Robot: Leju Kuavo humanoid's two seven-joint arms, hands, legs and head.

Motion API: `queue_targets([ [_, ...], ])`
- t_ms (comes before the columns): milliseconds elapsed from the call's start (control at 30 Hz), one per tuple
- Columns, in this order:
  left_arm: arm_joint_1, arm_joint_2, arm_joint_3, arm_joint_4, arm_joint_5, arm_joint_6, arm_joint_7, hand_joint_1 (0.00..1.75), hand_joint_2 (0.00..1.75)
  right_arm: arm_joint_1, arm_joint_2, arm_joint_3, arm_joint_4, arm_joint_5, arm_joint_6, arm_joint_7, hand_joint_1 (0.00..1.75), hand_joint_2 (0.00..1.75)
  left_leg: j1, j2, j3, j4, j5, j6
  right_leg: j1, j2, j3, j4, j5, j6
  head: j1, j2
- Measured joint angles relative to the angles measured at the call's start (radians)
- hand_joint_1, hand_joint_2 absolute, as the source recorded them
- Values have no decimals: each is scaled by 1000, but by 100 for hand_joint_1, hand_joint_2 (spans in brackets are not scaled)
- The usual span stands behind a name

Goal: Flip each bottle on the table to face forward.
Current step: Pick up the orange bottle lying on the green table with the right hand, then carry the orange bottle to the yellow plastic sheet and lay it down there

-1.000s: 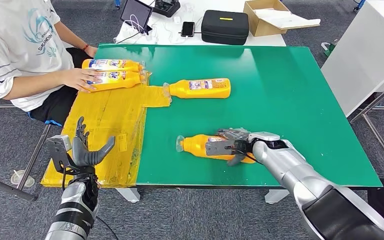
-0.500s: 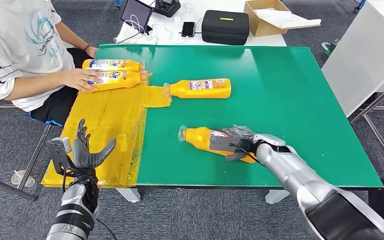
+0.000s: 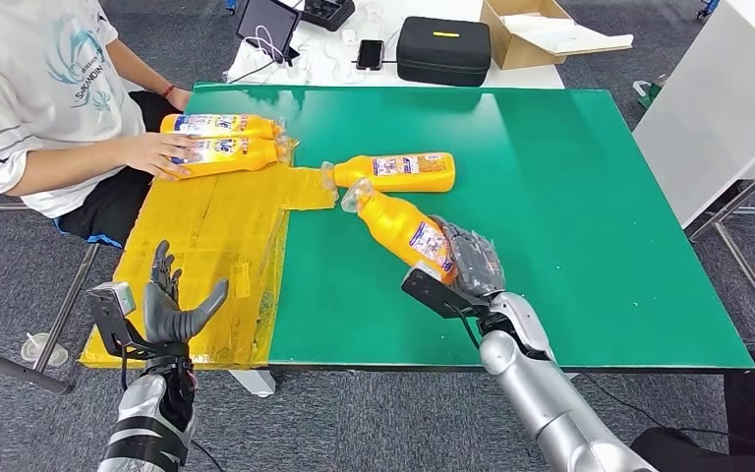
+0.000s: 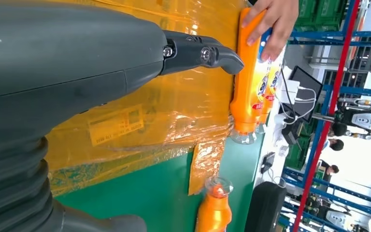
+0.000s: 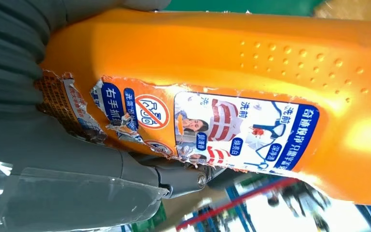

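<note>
While the right hand [image 3: 470, 264] grips one orange bottle [image 3: 403, 228] by its base end, the bottle sits tilted, cap end pointing up-table toward the second bottle [image 3: 393, 172]. Cap of the held one is just beside the neck of that second bottle; can't tell if they touch. Held bottle looks lifted off the green table [image 3: 570, 177] at the cap end, but contact isn't clear from the head view. Right wrist view: fingers [image 5: 77, 159] wrapped around the orange body [image 5: 251, 53], torn label [image 5: 241, 130] with blue and white print facing the camera.

Second bottle lies flat on the green surface, label up, cap toward the yellow taped sheet [image 3: 216, 236] on the table's left part.

Left hand [image 3: 172, 305] is over the near-left corner of the table, fingers spread and pointing up, holding nothing. Left wrist view shows its thumb [image 4: 207, 50] over the yellow sheet, nothing in the grasp.

Two more orange bottles [image 3: 221, 143] lie side by side at the far-left edge on the yellow sheet, caps pointing toward table centre. A person in a white T-shirt [image 3: 29, 88] sits at that side with a hand [image 3: 157, 155] resting on the nearer of the pair.

Behind the table: black case [image 3: 442, 51], cardboard box [image 3: 536, 31], phone [image 3: 370, 54], tablet [image 3: 267, 25] on a white desk.
</note>
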Motion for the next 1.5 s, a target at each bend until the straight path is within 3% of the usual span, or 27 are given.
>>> queue_targets([
  [133,19,-8,-20,-47,63,-99,57,0,175,64,50,-79,-83,8,-194,-137,175,175,0,-1,0,0,0,0,0,0,-1,0,0,0,0,0],
  [233,31,-15,-61,-98,136,-174,114,0,175,111,93,-143,-156,-33,-269,-228,174,175,0,-1,-2,0,0,0,0,0,-2,0,0,0,0,0],
  [433,43,-16,-167,-166,242,-287,159,0,175,174,156,-210,-186,-131,-214,-366,174,175,0,0,-2,0,-1,0,0,0,-2,0,0,0,0,0],
  [600,43,-15,-252,-173,262,-330,163,0,175,185,228,-202,-82,-164,-185,-462,175,175,0,0,-2,0,0,0,1,0,-3,0,0,0,0,0],
  [900,24,-14,-339,-138,270,-370,161,0,175,168,319,-90,99,-224,-190,-475,175,175,1,0,-3,0,0,0,1,0,-3,0,0,0,0,0],
  [1133,22,-10,-358,-126,280,-379,163,0,175,155,332,-61,149,-233,-188,-475,173,175,0,0,-3,0,0,0,0,0,-3,0,0,0,0,0],
  [1500,1,-1,-396,-80,358,-493,190,0,175,103,355,-15,251,-198,-163,-476,167,175,1,1,-3,0,0,0,1,0,-4,0,0,0,0,0],
])
